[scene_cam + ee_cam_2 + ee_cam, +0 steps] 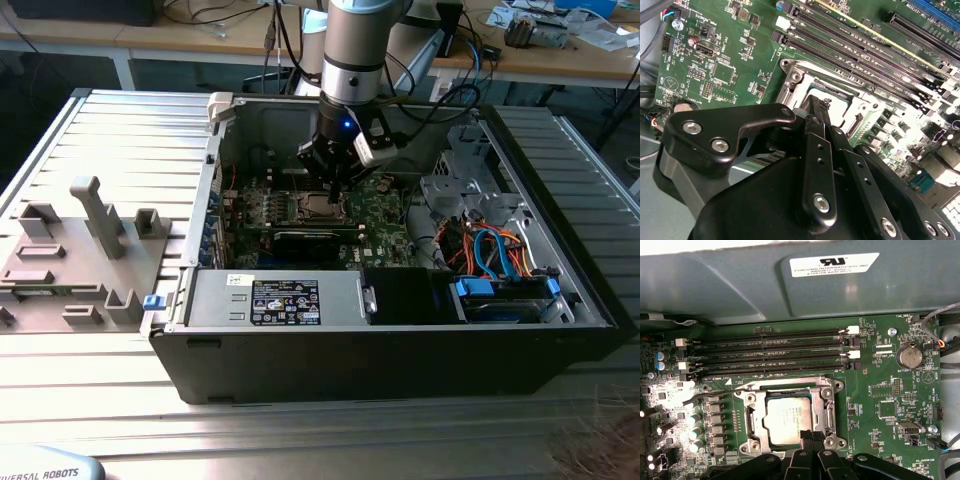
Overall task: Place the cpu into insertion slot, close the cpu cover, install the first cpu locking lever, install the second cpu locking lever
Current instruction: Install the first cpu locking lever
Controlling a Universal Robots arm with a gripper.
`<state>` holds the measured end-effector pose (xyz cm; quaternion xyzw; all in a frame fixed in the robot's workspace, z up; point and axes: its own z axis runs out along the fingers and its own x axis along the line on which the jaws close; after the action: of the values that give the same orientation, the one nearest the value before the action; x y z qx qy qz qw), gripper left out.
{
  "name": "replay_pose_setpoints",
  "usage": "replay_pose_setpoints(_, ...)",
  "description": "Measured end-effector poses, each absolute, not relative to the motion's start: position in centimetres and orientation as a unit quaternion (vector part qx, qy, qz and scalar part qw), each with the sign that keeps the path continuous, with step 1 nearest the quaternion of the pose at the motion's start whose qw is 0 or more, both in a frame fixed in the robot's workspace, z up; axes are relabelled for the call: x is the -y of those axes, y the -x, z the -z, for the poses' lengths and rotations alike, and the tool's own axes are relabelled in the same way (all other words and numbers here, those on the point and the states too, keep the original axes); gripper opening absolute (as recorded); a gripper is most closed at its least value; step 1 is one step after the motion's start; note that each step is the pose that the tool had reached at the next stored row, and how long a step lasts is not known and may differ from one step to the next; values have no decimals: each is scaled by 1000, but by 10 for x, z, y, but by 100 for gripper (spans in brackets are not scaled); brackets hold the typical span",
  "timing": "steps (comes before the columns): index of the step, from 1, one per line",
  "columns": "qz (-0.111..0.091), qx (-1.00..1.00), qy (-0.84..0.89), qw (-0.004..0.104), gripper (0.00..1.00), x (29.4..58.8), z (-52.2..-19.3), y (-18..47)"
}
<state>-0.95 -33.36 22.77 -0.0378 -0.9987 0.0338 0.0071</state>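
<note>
Bright, even light fills the room. The computer case [300, 370] is shadowy inside. In the first wrist view, white glare washes out small parts [662, 392] on the green board [875, 390].

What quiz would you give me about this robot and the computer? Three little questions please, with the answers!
1. True or false: the cpu lies in the insertion slot, with the gripper at its edge.
2. Pick one. The motherboard is: A red, B green, C yellow.
3. Count the long black memory slots beside the cpu in the first wrist view. How many?
Key: 1 true; 2 B; 3 four.
</note>
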Motion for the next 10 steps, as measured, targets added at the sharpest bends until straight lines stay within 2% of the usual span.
replay_pose_setpoints(10, -34, 999, 33, 7, 11, 334, -228, 10)
